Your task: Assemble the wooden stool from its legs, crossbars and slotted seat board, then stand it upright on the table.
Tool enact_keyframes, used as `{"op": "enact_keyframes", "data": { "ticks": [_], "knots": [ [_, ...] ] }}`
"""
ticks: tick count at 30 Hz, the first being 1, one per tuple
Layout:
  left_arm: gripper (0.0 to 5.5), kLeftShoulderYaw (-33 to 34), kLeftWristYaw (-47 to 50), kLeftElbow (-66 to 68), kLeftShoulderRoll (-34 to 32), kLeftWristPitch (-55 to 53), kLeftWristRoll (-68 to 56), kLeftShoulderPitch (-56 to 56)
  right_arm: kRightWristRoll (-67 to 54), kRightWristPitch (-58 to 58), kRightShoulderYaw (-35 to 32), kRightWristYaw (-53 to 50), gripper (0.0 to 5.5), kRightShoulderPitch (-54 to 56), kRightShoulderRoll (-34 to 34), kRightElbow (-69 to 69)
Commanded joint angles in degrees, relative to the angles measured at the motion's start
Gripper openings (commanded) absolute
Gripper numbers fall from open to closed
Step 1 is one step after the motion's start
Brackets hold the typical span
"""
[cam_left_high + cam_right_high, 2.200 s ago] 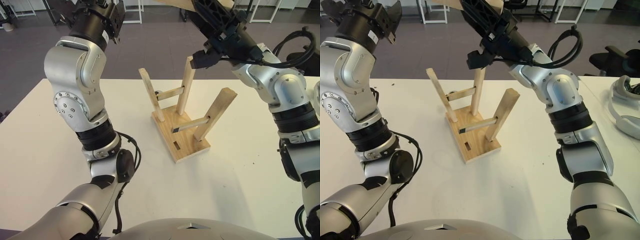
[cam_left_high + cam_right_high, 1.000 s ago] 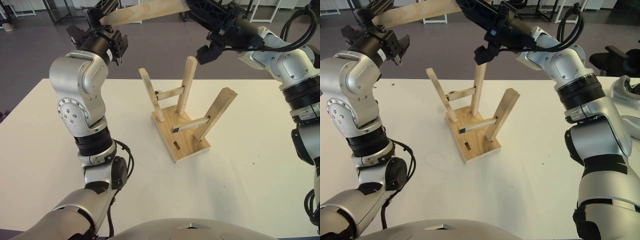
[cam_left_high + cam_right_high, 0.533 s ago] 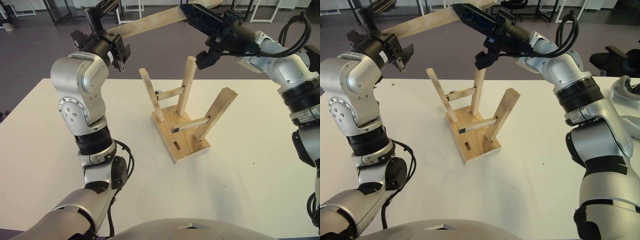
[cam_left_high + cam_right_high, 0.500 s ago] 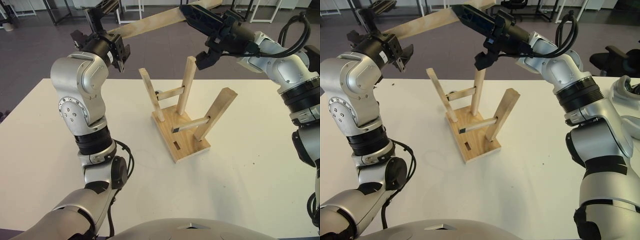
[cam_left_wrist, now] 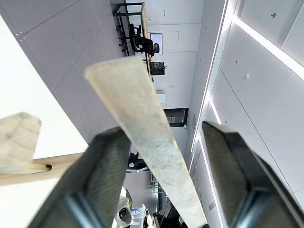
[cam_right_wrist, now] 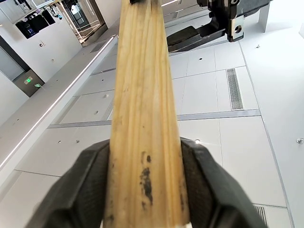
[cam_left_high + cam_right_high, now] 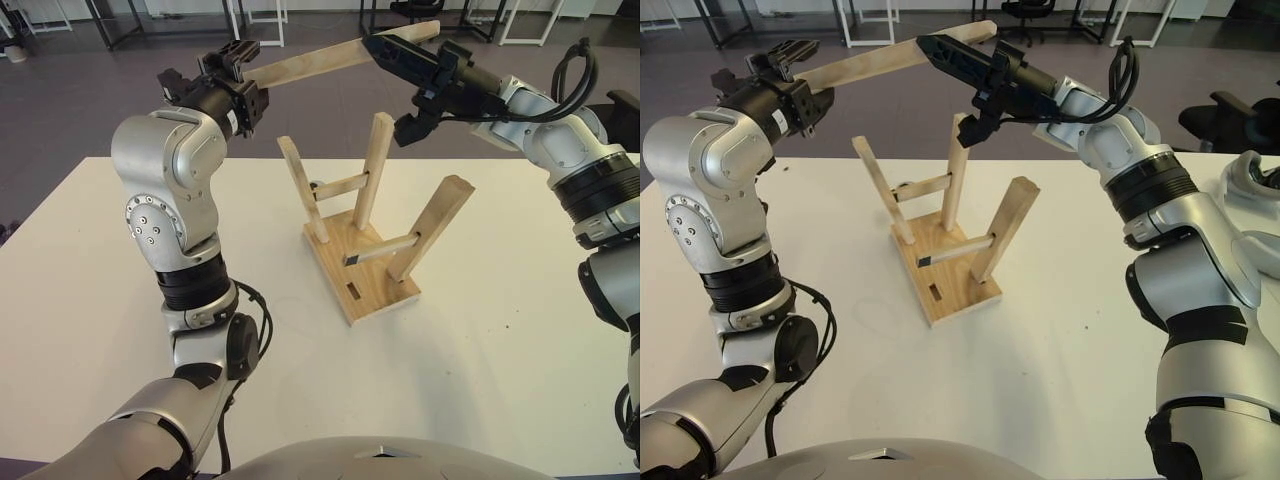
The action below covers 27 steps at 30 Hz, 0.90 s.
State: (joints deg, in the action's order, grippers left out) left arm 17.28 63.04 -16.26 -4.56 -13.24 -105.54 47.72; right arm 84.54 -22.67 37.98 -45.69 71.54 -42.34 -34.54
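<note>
The stool lies upside down on the table, its slotted seat board (image 7: pixel 377 296) flat. Three legs stick up from it (image 7: pixel 303 190) (image 7: pixel 372 170) (image 7: pixel 432 225), joined by crossbars (image 7: pixel 340 186). A loose fourth leg (image 7: pixel 310 60) hangs almost level in the air above and behind the stool. My right gripper (image 7: pixel 385 45) is shut on the leg's right part, its fingers (image 6: pixel 90 185) pressed against the wood. At the leg's left end my left gripper (image 7: pixel 232 62) is open, its fingers (image 5: pixel 102 180) either side of the leg (image 5: pixel 142 137) with a gap.
The white table (image 7: pixel 80 300) has free room left of and in front of the stool. A white headset-like object (image 7: pixel 1250 210) lies at the table's right edge. A black chair (image 7: pixel 1230 110) stands on the floor behind it.
My right gripper has brought the loose leg down and leftward. My left gripper swung in, now straddles the leg's left end, and both have dropped lower.
</note>
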Motion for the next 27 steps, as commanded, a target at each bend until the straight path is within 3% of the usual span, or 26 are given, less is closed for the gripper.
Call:
{"op": "enact_keyframes", "data": {
  "ticks": [1,5,16,22,27],
  "knots": [
    [2.01,0.3,0.4,0.7,-0.2,0.1,0.5,-0.2,-0.6,-0.1,-0.2,-1.0,2.07,0.7,-0.8,2.4],
    [1.47,0.8,0.3,1.3,-0.4,0.3,1.3,-0.4,-1.0,0.1,-0.6,-1.5,2.07,-0.1,-1.7,4.5],
    [1.42,0.9,-0.9,1.5,-0.1,0.3,1.1,0.4,-0.9,2.2,-1.7,-1.5,2.07,-0.5,-2.3,7.4],
    [2.63,1.9,0.4,2.2,0.4,2.0,1.0,1.7,-0.8,3.0,-2.4,-1.5,2.07,-1.1,-2.4,8.4],
    [2.97,0.9,1.7,1.2,1.4,2.0,0.3,1.6,-0.3,3.5,-2.2,-0.7,2.07,-1.1,-2.0,7.2]
  ]
}}
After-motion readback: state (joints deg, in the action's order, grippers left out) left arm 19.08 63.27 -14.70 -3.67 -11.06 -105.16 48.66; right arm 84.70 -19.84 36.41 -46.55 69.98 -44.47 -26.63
